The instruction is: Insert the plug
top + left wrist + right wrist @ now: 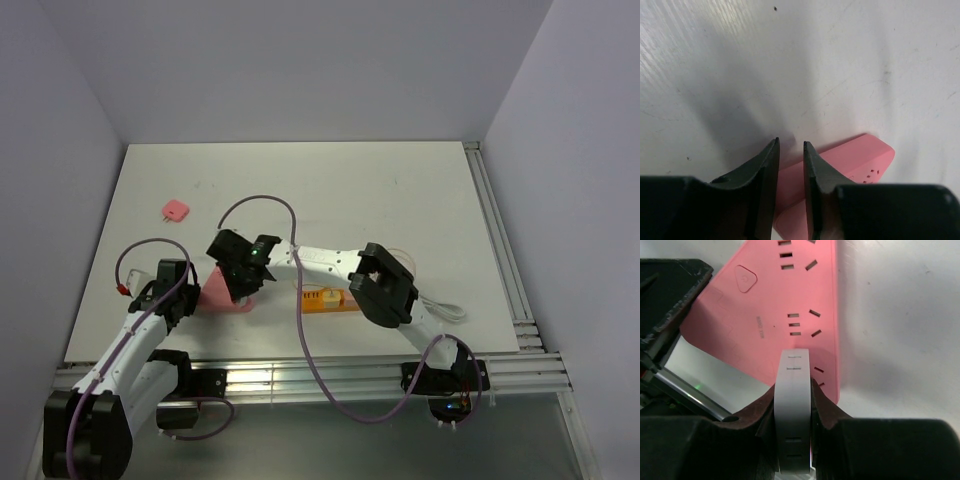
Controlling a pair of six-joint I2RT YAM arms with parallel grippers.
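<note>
So: right tool (792,390) clenched on plug (792,367) over strip (765,315), not inserted yet; left tool (790,150) at strip end, grip unclear.

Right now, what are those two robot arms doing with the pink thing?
The right gripper has its jaws shut on a white plug and holds it over the pink power strip, close to some of its socket holes. The plug does not look pushed in yet. The left gripper sits at one end of the strip with its jaws nearly together, maybe steadying it. I cannot tell if it really grips it.
</note>
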